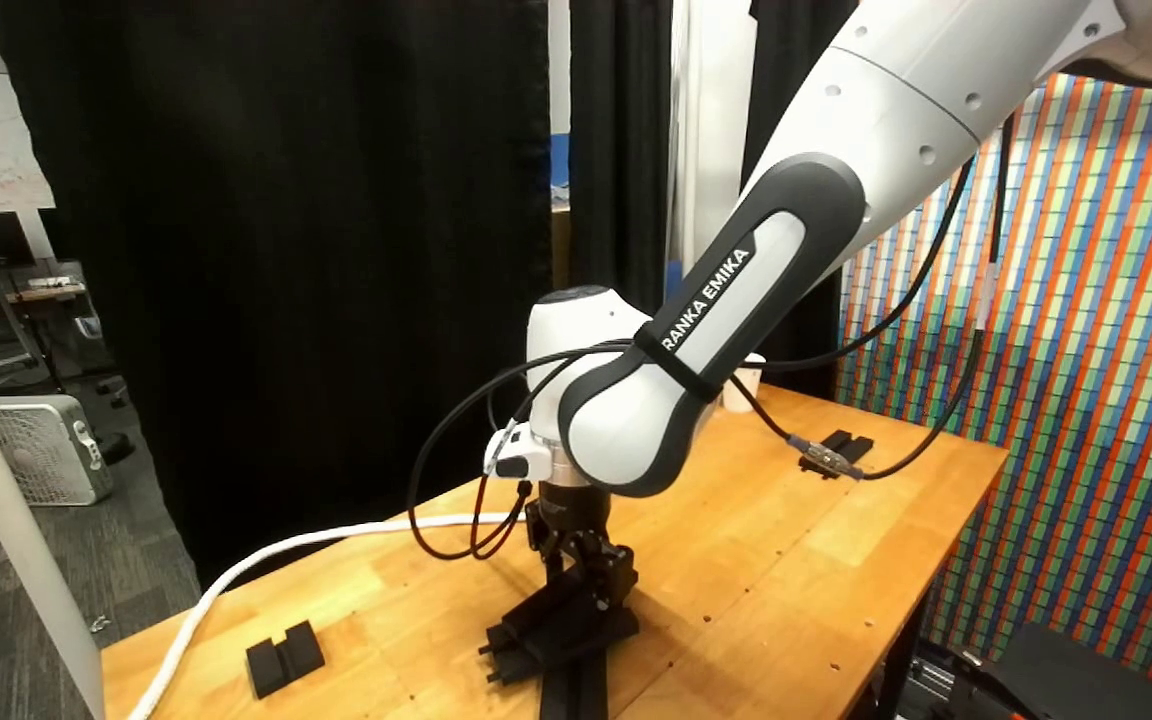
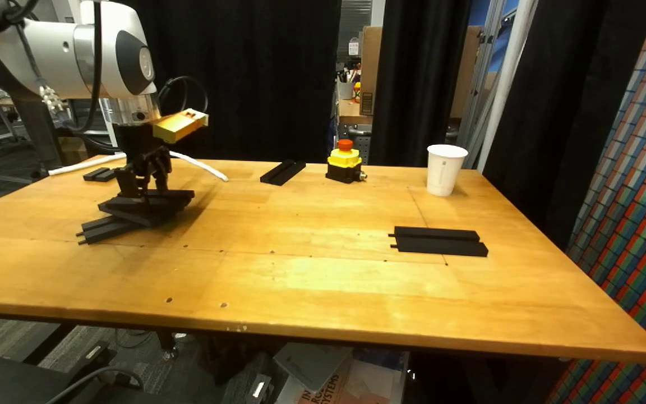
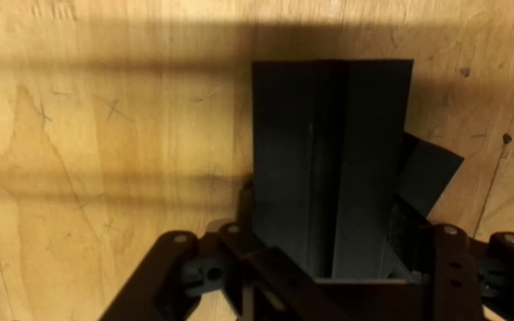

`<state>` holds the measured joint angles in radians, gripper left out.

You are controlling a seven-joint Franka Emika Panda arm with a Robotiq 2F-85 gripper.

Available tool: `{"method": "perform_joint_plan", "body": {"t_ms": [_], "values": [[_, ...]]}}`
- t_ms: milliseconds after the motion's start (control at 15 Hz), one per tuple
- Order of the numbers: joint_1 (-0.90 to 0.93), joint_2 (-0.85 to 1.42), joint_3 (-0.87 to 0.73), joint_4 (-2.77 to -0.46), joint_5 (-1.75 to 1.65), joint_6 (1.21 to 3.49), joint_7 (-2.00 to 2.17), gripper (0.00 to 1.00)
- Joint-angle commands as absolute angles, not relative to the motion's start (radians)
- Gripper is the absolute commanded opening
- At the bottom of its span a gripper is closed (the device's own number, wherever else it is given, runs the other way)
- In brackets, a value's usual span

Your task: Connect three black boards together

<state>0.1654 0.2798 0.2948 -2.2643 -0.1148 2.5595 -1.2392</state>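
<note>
My gripper (image 1: pixel 581 592) is shut on a black grooved board (image 1: pixel 536 625), one finger at each long side; this also shows in the wrist view (image 3: pixel 292 133). Two pins stick out of one end of the held board in an exterior view. The held board looks tilted and lies crosswise over a lower black board (image 2: pixel 105 230), whose corner shows in the wrist view (image 3: pixel 431 174). I cannot tell whether the two touch. A third black board (image 2: pixel 441 242) lies flat on the table, pins toward the gripper side; it also shows in an exterior view (image 1: pixel 836 452), partly behind a cable.
A black grooved piece (image 2: pixel 283 172) and a yellow-red emergency stop (image 2: pixel 345 161) lie at the table's back. A white cup (image 2: pixel 445 169) stands at the back right. A small black block (image 1: pixel 285 660) lies near a white curved strip (image 1: pixel 266 553). Cables (image 1: pixel 416 480) hang beside the arm.
</note>
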Motion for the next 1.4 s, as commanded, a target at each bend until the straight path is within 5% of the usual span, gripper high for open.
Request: {"method": "perform_joint_plan", "body": {"t_ms": [0,1333], "values": [[0.128,0.211,0.291,-2.309,-0.088,2.556,-1.261,0.46],[-0.106,0.020,-0.048,-2.500,0.004,2.520,-1.734,0.46]]}}
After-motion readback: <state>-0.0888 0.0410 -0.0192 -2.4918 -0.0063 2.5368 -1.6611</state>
